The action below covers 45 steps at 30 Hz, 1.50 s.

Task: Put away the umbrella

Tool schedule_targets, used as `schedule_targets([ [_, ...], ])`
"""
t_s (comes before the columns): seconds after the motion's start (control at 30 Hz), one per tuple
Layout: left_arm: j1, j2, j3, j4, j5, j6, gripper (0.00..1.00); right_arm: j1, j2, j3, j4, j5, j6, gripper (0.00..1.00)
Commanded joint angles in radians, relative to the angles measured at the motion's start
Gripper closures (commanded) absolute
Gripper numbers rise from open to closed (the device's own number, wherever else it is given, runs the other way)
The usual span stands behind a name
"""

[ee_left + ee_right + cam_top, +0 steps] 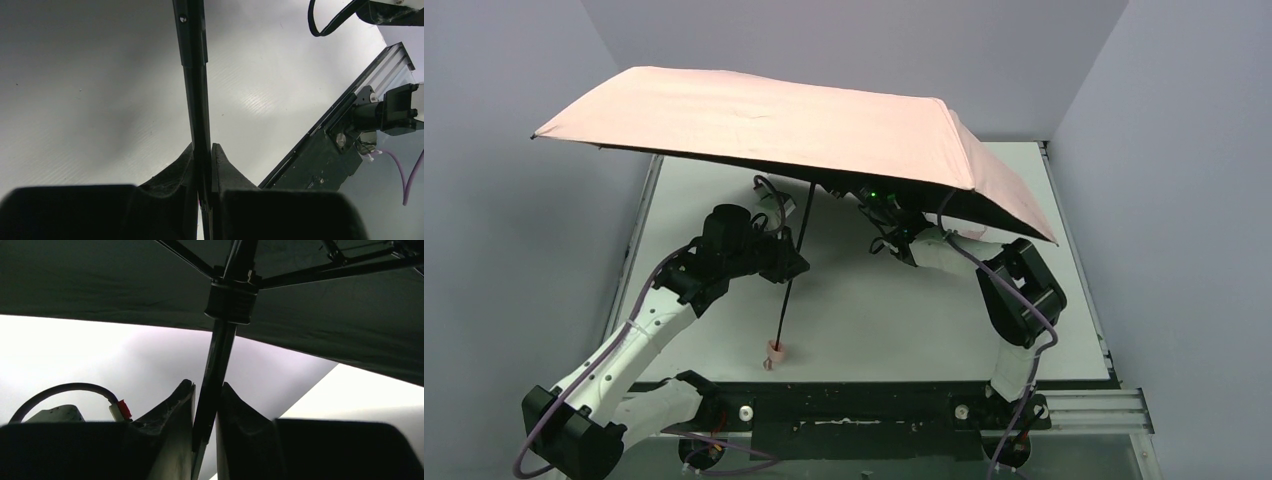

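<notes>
Left pincer (pixel 204 148), right pincer (pixel 206 385) clench shaft of umbrella (pixel 764 115) (pink canopy fully open).

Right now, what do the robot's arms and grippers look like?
Both arms look alike: white links, as on the left arm, and boxy black joint housings, as on the right arm, each trailed by a lilac cable. A green light glows near the right wrist. The fingers are black, tapering wedges.

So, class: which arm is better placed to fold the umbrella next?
Likely right: the right gripper holds the umbrella shaft just below the slider; the left gripper clamps the shaft lower down.
</notes>
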Motion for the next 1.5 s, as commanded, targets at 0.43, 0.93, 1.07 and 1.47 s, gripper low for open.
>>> schedule_targets([
  [0.43, -0.013, -0.001, 0.235, 0.017, 0.000, 0.015, 0.55, 0.005, -0.378, 0.097, -0.734, 0.304, -0.367, 1.00],
  [0.93, -0.013, 0.078, 0.275, 0.238, 0.026, -0.074, 0.36, 0.171, -0.333, 0.571, -1.575, 0.860, -0.506, 1.00],
  [1.07, -0.013, 0.068, 0.272, 0.270, 0.022, -0.092, 0.36, 0.223, -0.334, 0.586, -1.588, 1.015, -0.558, 1.00],
  [1.47, -0.013, 0.031, 0.156, 0.335, 0.009, -0.136, 0.34, 0.242, -0.323, 0.368, -1.402, 1.164, -0.544, 1.00],
])
